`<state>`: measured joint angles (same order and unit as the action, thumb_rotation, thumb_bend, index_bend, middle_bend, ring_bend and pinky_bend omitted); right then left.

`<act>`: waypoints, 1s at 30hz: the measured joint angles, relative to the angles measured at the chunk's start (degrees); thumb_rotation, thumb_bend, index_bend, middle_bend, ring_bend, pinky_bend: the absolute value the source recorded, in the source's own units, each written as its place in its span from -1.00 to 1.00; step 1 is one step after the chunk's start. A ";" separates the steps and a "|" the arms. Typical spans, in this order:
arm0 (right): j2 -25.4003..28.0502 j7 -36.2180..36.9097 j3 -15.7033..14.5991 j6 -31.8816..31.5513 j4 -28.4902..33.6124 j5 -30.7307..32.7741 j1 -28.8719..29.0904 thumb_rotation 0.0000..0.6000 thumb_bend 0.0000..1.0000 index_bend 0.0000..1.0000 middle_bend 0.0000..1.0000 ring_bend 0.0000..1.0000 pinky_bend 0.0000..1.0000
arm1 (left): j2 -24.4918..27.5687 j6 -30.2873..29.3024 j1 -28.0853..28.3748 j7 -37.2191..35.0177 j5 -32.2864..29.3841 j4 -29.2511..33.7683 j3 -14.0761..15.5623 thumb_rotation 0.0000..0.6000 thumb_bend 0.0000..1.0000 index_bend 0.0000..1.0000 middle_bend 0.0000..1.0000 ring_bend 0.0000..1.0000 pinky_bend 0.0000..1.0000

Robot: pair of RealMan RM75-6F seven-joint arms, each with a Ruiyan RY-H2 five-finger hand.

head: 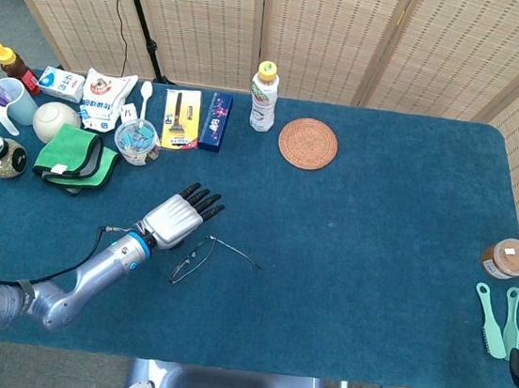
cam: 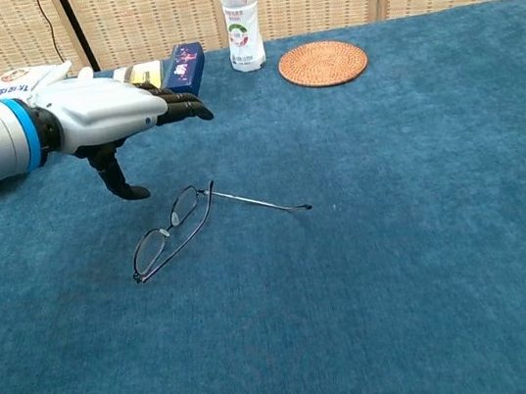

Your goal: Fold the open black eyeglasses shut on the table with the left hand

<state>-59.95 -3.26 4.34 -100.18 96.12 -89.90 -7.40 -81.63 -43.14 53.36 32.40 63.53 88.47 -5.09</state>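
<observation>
Left hand (cam: 108,121) above table (cam: 431,261), fingers spread, holding nothing, just beside glasses (cam: 174,232); one arm swung out, likely awaiting push shut.

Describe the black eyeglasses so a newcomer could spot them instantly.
On the blue cloth-covered table, look at its front-left area, just right of the silver left hand. The thin black wire-framed eyeglasses lie flat there, untouched, one temple arm splayed out rightward; nothing else nearby is so thin and wiry.
</observation>
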 measured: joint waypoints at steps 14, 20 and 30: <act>0.49 -0.12 0.08 -0.79 0.35 0.38 -0.70 1.00 -0.15 -0.35 -0.72 -0.46 -0.15 | -1.61 4.83 2.57 -3.70 9.35 -4.37 3.86 1.00 -0.52 -1.00 -1.00 -1.00 -1.00; 0.57 -0.25 0.20 -0.84 0.50 0.48 -0.76 1.00 -0.15 -0.35 -0.72 -0.46 -0.15 | -2.78 5.82 3.77 -4.16 10.80 -5.71 4.20 1.00 -0.52 -1.00 -1.00 -1.00 -1.00; 0.72 -0.22 0.30 -1.03 0.53 0.87 -1.07 1.00 -0.15 -0.35 -0.72 -0.46 -0.15 | -4.59 7.72 5.55 -3.41 10.62 -7.50 4.46 1.00 -0.52 -1.00 -1.00 -1.00 -1.00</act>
<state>-59.23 -3.49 4.64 -101.21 96.65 -89.03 -8.48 -86.22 -35.42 58.91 28.99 74.15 80.97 -0.63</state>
